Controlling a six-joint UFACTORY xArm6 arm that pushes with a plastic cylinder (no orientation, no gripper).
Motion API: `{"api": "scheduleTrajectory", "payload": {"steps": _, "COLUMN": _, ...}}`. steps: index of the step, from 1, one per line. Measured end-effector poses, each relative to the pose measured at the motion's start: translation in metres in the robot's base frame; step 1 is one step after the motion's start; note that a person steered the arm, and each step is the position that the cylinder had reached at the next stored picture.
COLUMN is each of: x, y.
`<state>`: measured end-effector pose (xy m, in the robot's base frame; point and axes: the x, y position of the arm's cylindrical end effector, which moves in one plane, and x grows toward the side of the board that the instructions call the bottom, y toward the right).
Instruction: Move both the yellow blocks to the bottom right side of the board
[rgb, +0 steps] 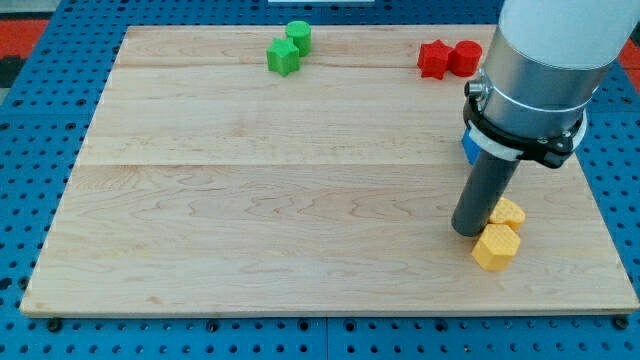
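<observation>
Two yellow blocks lie at the board's lower right. A yellow hexagon block (495, 246) is nearer the view's bottom, and a second yellow block (509, 212) sits just above it, partly hidden by my rod. My tip (467, 232) rests on the board right beside both, touching or almost touching their left sides. The arm's grey and white body fills the view's upper right.
A green star block (283, 56) and a green cylinder (298, 35) sit together at the view's top centre. A red star block (433, 59) and a red cylinder (464, 57) sit at the top right. A blue block (467, 146) peeks out behind the arm. The wooden board (250, 200) lies on a blue pegboard.
</observation>
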<state>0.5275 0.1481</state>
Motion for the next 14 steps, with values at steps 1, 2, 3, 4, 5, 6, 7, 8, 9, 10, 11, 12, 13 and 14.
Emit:
{"api": "scheduleTrajectory", "payload": {"steps": 1, "x": -0.033, "y": -0.01}}
{"api": "scheduleTrajectory", "payload": {"steps": 2, "x": -0.053, "y": -0.011}}
{"api": "scheduleTrajectory", "payload": {"steps": 3, "x": -0.054, "y": -0.01}}
{"api": "scheduleTrajectory", "payload": {"steps": 4, "x": -0.056, "y": -0.01}}
{"api": "scheduleTrajectory", "payload": {"steps": 5, "x": -0.056, "y": -0.01}}
{"api": "scheduleTrajectory", "payload": {"steps": 6, "x": -0.056, "y": -0.01}}
{"api": "scheduleTrajectory", "payload": {"steps": 7, "x": -0.056, "y": -0.011}}
{"api": "scheduleTrajectory", "payload": {"steps": 8, "x": -0.056, "y": -0.011}}
{"api": "scheduleTrajectory", "payload": {"steps": 9, "x": -0.056, "y": -0.012}}
{"api": "scheduleTrajectory", "payload": {"steps": 10, "x": -0.056, "y": -0.012}}
{"api": "scheduleTrajectory", "payload": {"steps": 11, "x": -0.061, "y": -0.012}}
{"api": "scheduleTrajectory", "payload": {"steps": 12, "x": -0.066, "y": -0.012}}
{"api": "scheduleTrajectory", "payload": {"steps": 13, "x": -0.072, "y": -0.012}}
{"api": "scheduleTrajectory", "payload": {"steps": 14, "x": -0.079, "y": -0.012}}
